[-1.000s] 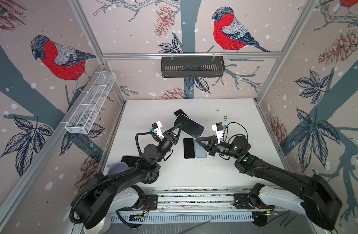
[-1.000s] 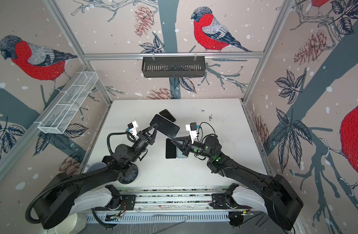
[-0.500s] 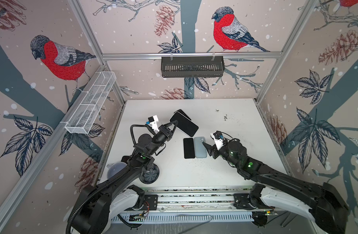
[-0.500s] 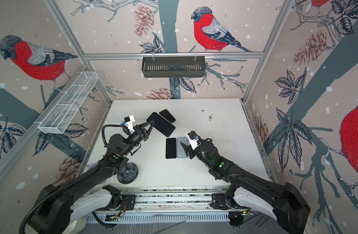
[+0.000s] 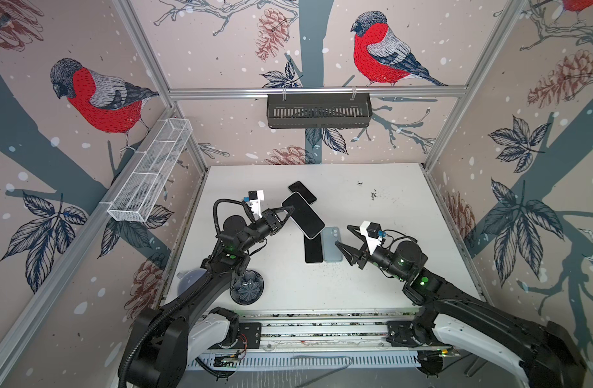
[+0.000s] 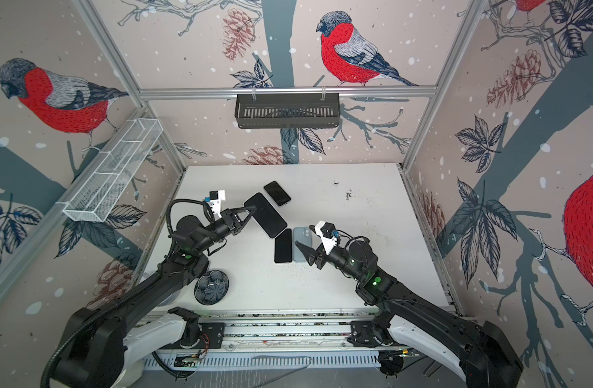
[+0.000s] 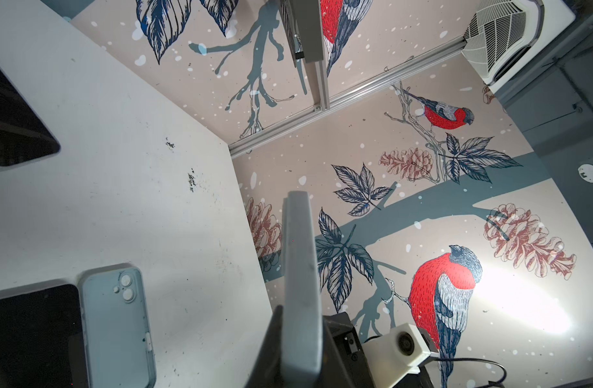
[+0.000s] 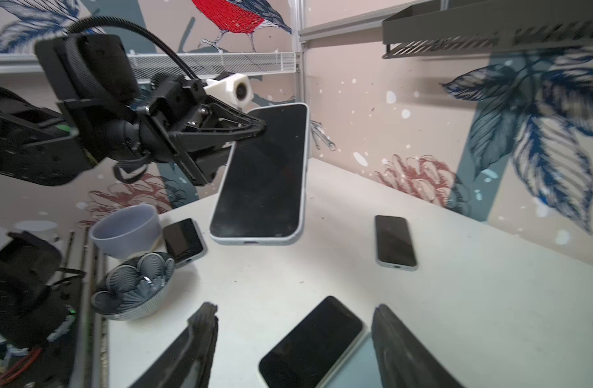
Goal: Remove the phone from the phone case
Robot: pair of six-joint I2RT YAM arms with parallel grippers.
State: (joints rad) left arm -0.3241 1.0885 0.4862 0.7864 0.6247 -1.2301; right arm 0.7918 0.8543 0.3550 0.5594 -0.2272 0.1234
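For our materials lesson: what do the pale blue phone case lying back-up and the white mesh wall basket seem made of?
Pale blue phone case: probably matte silicone or soft plastic; dull, glare-free surface. White mesh wall basket: likely painted metal wire; fine see-through grid.

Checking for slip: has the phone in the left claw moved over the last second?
Yes. In a top view the held phone slid leftward and nearer, uncovering the far phone behind it.

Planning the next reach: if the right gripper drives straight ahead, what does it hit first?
Likely the phone held up by the left gripper. Depth is unclear.
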